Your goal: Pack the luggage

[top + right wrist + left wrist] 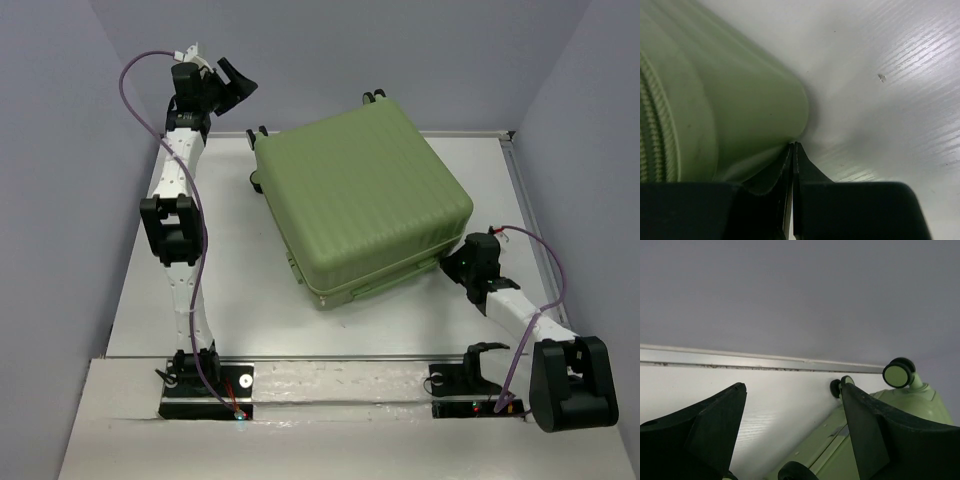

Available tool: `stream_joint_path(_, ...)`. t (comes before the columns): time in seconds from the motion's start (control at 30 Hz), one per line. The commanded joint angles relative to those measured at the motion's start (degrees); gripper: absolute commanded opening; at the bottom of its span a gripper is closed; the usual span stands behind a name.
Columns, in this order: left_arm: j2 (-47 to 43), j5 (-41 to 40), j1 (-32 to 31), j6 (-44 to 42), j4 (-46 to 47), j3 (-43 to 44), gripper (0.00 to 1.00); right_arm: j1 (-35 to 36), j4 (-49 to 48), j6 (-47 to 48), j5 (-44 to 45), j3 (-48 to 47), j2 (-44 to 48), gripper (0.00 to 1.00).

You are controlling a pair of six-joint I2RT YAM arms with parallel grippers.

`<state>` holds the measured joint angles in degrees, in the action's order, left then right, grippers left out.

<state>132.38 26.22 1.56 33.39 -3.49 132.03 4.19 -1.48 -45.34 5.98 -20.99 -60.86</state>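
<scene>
The luggage (360,205) is a large olive-green ribbed suitcase that lies closed on the white table, turned at an angle, its small black-and-green wheels (897,372) at the far side. My left gripper (238,82) hangs open high above the table's far left corner, apart from the case. In the left wrist view the left gripper (792,386) has table, wall and part of the luggage in view between its fingers, with the luggage (920,400) at the right. My right gripper (450,262) is shut and empty. In the right wrist view the right gripper (794,144) has its tips against the rounded near-right corner of the luggage (715,100).
Grey walls close in the table on the left, back and right. A low rail (470,135) runs along the back edge. A metal strip (340,357) crosses the front by the arm bases. Bare white table (250,290) lies left of the case.
</scene>
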Motion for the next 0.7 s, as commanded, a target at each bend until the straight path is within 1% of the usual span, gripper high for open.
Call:
stream_joint_path(0.0, 2.0, 1.9, -3.6, -5.4, -2.8, 0.3, 0.88, -0.2, -11.1, 2.2, -7.8, -5.0, -3.2, 0.07)
stream_joint_path(0.07, 1.7, -1.3, -4.6, -7.6, -3.4, -1.8, 0.87, -0.2, -14.2, 2.9, -8.9, -5.8, -5.2, 0.07)
stream_joint_path(0.13, 0.3, -6.8, -5.6, -9.7, -3.0, -4.4, 0.87, -0.2, -16.9, 3.5, -11.2, -7.4, -6.8, 0.07)
stream_joint_path(0.2, -1.8, -7.0, -6.6, -11.1, -0.2, -9.0, 0.86, -0.2, -18.7, 4.8, -13.2, -9.1, -10.6, 0.07)
stream_joint_path(0.23, -2.6, -6.3, -6.6, -10.8, 0.6, -10.4, 0.86, -0.2, -19.8, 5.0, -14.3, -10.1, -12.2, 0.07)
stream_joint_path(0.37, -8.5, -5.5, -6.6, -9.0, 8.6, -21.8, 0.84, -0.2, -25.6, 7.5, -18.4, -16.0, -20.5, 0.07)
stream_joint_path(0.4, -9.8, -5.9, -6.5, -8.9, 9.2, -23.4, 0.84, -0.2, -27.5, 8.2, -20.7, -17.1, -22.4, 0.07)
stream_joint_path(0.43, -11.1, -8.3, -6.3, -8.7, 9.6, -27.0, 0.84, -0.2, -31.9, 8.8, -25.9, -18.0, -26.0, 0.07)
stream_joint_path(0.47, -12.7, -9.9, -6.1, -8.2, 9.9, -29.3, 0.83, -0.2, -33.1, 9.1, -28.1, -19.3, -27.8, 0.08)
stream_joint_path(0.5, -16.4, -11.3, -5.8, -7.4, 11.7, -32.0, 0.83, -0.2, -33.7, 10.0, -30.4, -21.0, -29.6, 0.09)
stream_joint_path(0.53, -18.4, -14.3, -5.0, -4.8, 13.1, -34.8, 0.82, -0.2, -33.6, 10.3, -34.2, -24.9, -33.2, 0.10)
stream_joint_path(0.57, -22.4, -15.6, -4.5, -2.8, 14.9, -40.1, 0.81, -0.2, -33.2, 10.4, -35.9, -27.1, -35.0, 0.12)
stream_joint_path(0.6, -24.5, -16.7, -4.0, -0.7, 16.4, -43.3, 0.81, -0.2, -33.0, 10.3, -37.9, -29.3, -36.9, 0.13)
stream_joint_path(0.63, -26.4, -17.1, -3.6, 1.1, 18.2, -46.5, 0.80, -0.2, -32.5, 10.0, -41.3, -33.8, -38.6, 0.14)
stream_joint_path(0.67, -28.1, -17.9, -2.8, 2.6, 19.3, -49.0, 0.79, -0.2, -30.7, 9.6, -42.8, -36.2, -42.3, 0.15)
